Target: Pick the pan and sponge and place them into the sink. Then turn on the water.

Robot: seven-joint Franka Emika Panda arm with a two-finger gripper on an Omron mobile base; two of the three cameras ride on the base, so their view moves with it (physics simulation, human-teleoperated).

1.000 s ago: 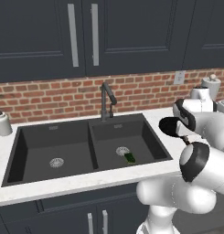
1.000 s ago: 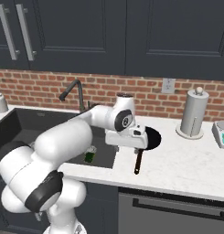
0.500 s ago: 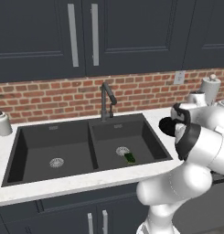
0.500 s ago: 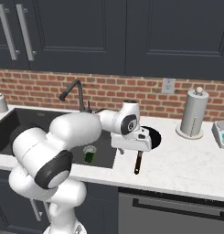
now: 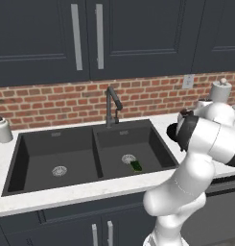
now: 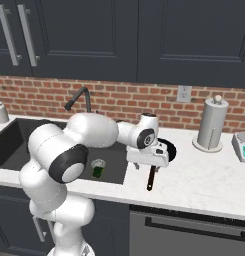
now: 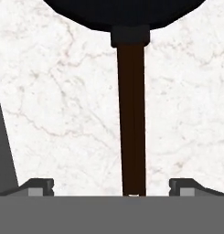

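I have the arm bent over the counter [image 6: 194, 180], wrist pointing down; pincer [image 7: 111, 187] spread wide, straddling the pan [image 6: 161, 148] handle, gripping nothing.

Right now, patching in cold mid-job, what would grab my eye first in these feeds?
The big white arm bent low over the marble counter right of the sink, its open gripper poised above the pan, whose long handle runs straight between the spread fingertips in the hand view. Next, the green sponge lying by the drain in the right basin, under a dry dark faucet.
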